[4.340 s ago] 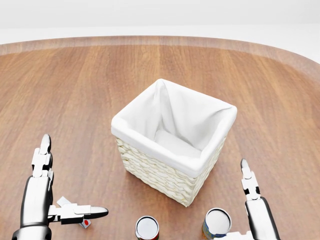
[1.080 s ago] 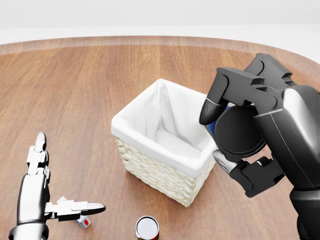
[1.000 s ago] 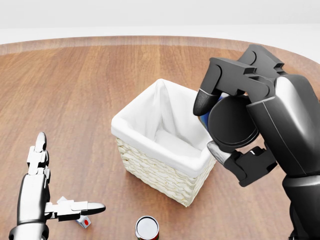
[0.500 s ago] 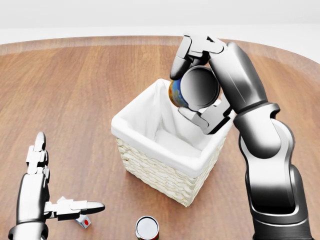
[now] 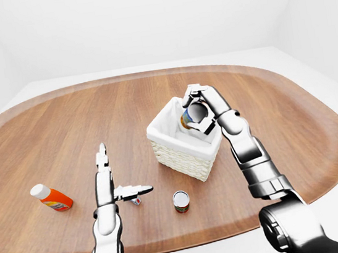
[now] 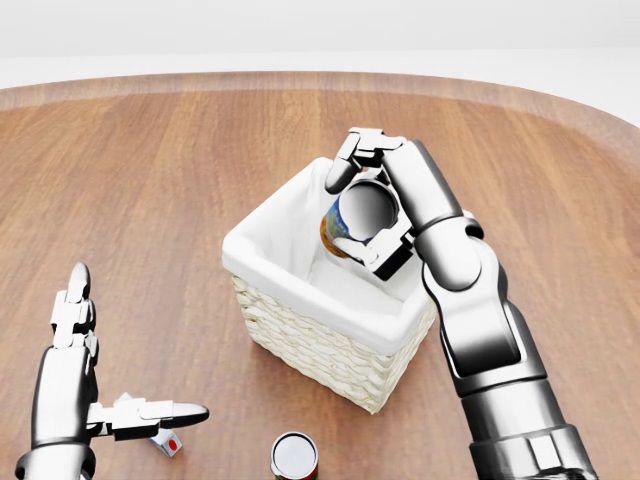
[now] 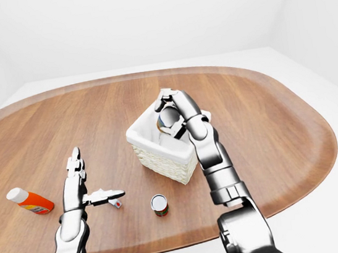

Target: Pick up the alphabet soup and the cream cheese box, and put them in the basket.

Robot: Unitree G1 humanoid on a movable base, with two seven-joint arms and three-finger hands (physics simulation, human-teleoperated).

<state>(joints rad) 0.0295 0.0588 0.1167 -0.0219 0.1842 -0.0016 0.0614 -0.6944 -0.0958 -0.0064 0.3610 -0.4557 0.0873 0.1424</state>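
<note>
Head view: we've got the soup can (image 6: 345, 226) clenched in right hand (image 6: 375, 205), tilted over basket (image 6: 330, 340) opening. Risk: clips liner rim on drop. Left hand (image 6: 85, 400) open, empty, near small box (image 6: 167, 443).

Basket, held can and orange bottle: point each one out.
basket (image 6: 330, 350), head view: woven wall below the white liner.
held can (image 6: 366, 212), head view: shiny end face, inside the right hand.
orange bottle (image 5: 55, 199), left-eye view: middle of its orange body, lying on the table.
</note>
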